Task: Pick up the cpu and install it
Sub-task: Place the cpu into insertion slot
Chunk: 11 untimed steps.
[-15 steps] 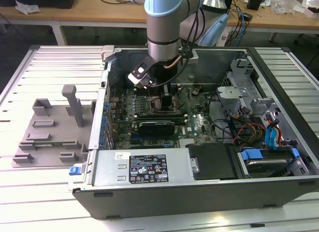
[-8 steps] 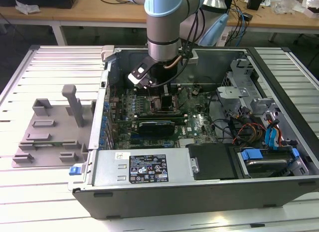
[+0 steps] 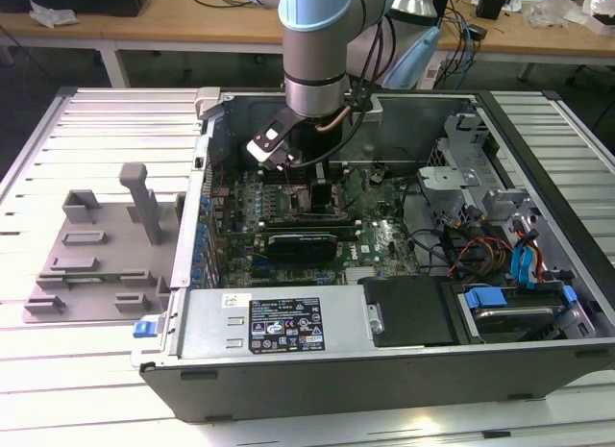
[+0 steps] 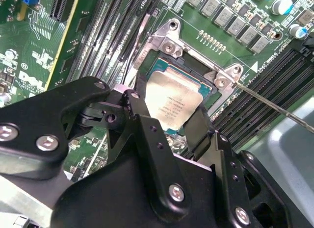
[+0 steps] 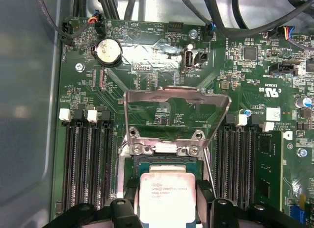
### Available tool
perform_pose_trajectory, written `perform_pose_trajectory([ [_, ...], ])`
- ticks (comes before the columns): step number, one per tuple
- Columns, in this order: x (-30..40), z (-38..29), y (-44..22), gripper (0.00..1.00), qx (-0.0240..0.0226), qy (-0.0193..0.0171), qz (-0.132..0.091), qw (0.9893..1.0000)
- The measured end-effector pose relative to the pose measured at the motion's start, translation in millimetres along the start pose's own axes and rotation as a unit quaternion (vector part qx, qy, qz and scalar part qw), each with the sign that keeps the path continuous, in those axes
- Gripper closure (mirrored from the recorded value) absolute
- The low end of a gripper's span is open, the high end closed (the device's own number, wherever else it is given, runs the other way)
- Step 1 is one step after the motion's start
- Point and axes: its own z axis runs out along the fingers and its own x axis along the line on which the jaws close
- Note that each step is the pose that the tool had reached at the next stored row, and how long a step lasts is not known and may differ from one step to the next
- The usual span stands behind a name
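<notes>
Two fingers (image 4: pixel 140 120) of my gripper (image 4: pixel 169 115) are closed on opposite edges of the cpu (image 5: pixel 167 196), holding it low over the open socket (image 4: pixel 194 68) below the raised load plate (image 5: pixel 176 96). I'd keep it level and square and avoid any sideways drag.

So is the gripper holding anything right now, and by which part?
Yes, the gripper holds the cpu by two opposite edges, at the open socket.
</notes>
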Motion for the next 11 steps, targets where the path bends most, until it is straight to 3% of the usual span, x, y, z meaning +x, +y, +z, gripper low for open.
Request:
perform_pose_trajectory([
  [2, -0.2, -0.2, 0.0, 0.45, 0.0001, 0.002, 0.0, 1.0],
  [5, -0.4, 0.6, -0.1, 0.45, -0.0003, 0.0098, 0.004, 0.9999],
  [7, -0.8, 0.8, -0.2, 0.45, 0.0005, 0.009, 0.019, 0.9998],
  [11, -0.8, 1.0, -0.2, 0.45, 0.0003, 0.0101, 0.018, 0.9998],
])
